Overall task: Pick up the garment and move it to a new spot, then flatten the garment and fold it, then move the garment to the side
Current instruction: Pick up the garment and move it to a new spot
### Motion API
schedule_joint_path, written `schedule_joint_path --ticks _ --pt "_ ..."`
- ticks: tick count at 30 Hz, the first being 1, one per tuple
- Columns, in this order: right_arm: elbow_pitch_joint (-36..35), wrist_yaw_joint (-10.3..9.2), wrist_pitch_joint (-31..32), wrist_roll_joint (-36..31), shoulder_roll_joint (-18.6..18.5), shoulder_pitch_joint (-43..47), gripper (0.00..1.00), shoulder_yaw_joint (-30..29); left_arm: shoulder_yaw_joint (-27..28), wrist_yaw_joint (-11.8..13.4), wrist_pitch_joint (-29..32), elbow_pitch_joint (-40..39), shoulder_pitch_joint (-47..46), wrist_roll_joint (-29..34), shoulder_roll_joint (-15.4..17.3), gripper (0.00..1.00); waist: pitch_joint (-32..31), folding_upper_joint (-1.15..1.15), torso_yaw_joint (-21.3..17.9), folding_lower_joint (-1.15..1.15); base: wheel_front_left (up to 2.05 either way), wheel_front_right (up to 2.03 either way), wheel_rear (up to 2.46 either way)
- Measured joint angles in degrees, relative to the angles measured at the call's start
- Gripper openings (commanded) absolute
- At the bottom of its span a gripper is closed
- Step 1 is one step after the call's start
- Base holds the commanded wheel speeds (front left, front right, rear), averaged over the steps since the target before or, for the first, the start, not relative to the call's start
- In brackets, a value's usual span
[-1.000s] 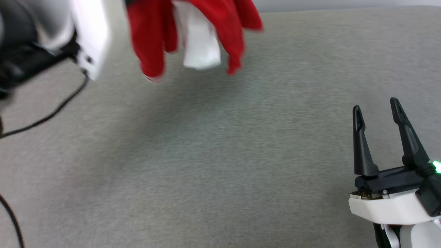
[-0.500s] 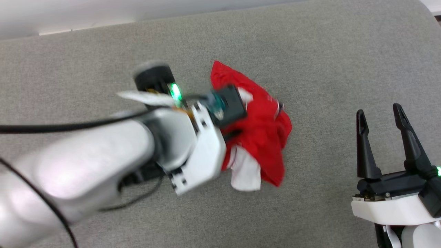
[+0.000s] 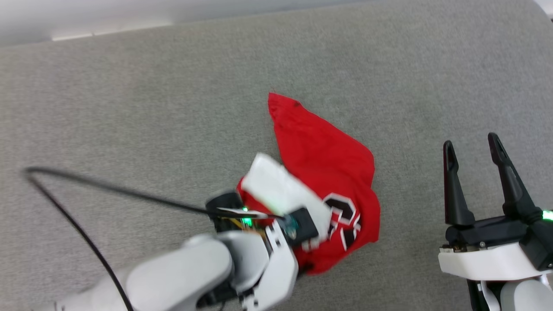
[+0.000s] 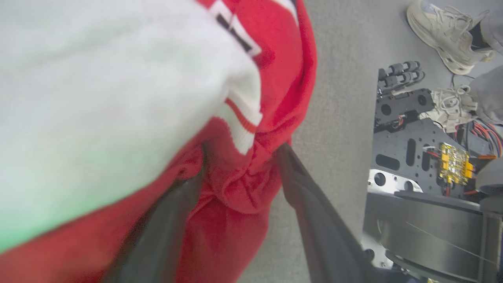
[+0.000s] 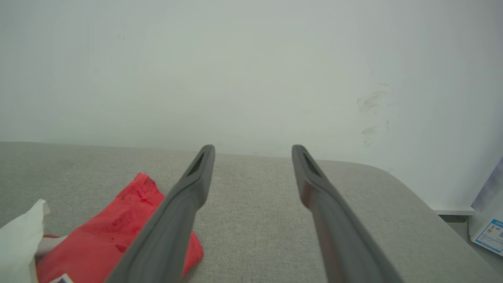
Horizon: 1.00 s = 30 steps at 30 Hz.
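The garment (image 3: 324, 147) lies crumpled on the grey padded surface (image 3: 129, 108), red body spread out, a white sleeve (image 3: 276, 185) and the black number on top. My left arm's wrist (image 3: 268, 255) hangs over its near edge, hiding the fingers in the head view. In the left wrist view my left gripper (image 4: 241, 153) stands open, its fingers spread either side of a bunched red fold of the garment (image 4: 275, 78). My right gripper (image 3: 473, 144) is open and empty at the lower right, clear of the cloth. The right wrist view has that gripper (image 5: 253, 151) with the garment (image 5: 110, 236) to its left.
A black cable (image 3: 108, 190) loops over the surface left of my left arm. The surface's far edge meets a pale wall (image 5: 251, 59). In the left wrist view my own base with exposed electronics (image 4: 416, 129) and a person's shoes (image 4: 440, 19) lie beyond the surface's edge.
The garment hung in the air a second ago and now lies on the surface with its number showing. My left arm has drawn back toward me. The head camera has shifted; the right gripper stayed put.
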Motion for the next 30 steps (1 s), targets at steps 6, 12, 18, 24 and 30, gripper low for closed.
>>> schedule_joint_path --ticks 6,12,18,24,30 --pt "0.59 -0.01 0.00 -0.40 0.00 1.66 1.00 -0.23 4.52 2.00 -14.11 1.32 -3.02 3.64 0.12 1.00 -3.14 0.00 1.71 0.00 0.00 0.00 0.00" --pt "0.96 0.00 -0.01 -0.77 0.01 2.93 1.00 -0.27 11.67 11.83 -26.39 -0.11 -0.18 6.33 2.77 1.00 -6.65 0.00 3.63 0.00 0.00 0.00 0.00" --pt "1.29 0.00 -0.01 -0.93 0.02 4.42 1.00 -0.74 19.48 24.37 -39.41 0.38 7.64 7.15 5.99 1.00 -9.31 0.00 5.49 0.00 0.00 0.00 0.00" --pt "1.48 0.00 0.00 -1.12 0.02 5.98 1.00 -1.12 28.27 35.86 -42.97 0.45 18.27 8.38 7.54 1.00 -11.05 0.00 7.18 0.00 0.00 0.00 0.00" --pt "1.86 -0.01 -0.01 -1.10 0.02 6.96 1.00 -1.54 42.88 41.84 -43.14 -5.79 34.07 18.47 2.75 1.00 -12.49 0.00 8.56 0.00 0.00 0.00 0.00"
